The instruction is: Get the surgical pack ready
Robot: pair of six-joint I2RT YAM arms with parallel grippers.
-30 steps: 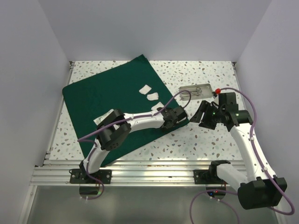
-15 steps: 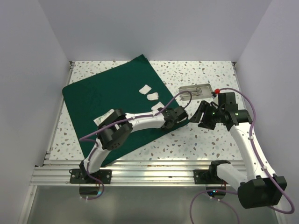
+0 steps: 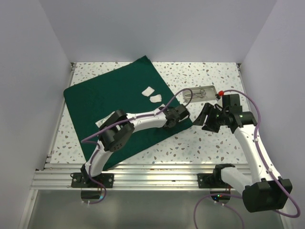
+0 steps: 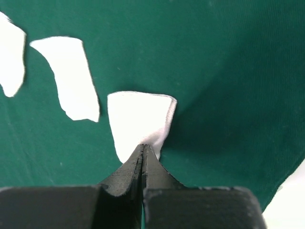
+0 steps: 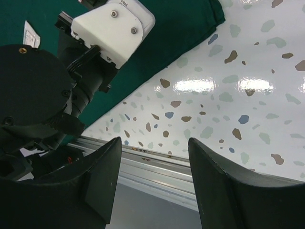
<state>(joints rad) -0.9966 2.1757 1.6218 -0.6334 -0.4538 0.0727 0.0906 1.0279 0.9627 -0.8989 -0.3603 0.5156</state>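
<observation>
Between the tips of my left gripper [image 4: 144, 149] sits the near edge of a pad [image 4: 140, 119]. The jaws are pressed fully together on it, and the pad puckers a little where I pinch it. The rest of that pad lies flat on the drape [image 4: 228, 67], straight ahead of the tips. Ahead and to the left lies a second pad [image 4: 69, 78], just beside the pinched one but apart from it. Farther left is a third pad [image 4: 12, 57], cut off by the edge of my wrist view. Green cloth spreads under the gripper and ahead of it and to its left.

My right gripper [image 5: 153, 143] hangs over the table [image 5: 248, 95] with its jaws well apart and nothing between them. Ahead of it and to its left is the drape's corner, and my left arm [image 5: 114, 24] reaches across the cloth there. Far to the left in that view a packet [image 5: 31, 34] lies on the drape.

From above, the tray [image 3: 209, 89] stands on the table beyond both grippers, on the side away from my bases. It is just off the drape's edge and apart from either gripper. Steel instruments [image 3: 200, 93] lie inside it.
</observation>
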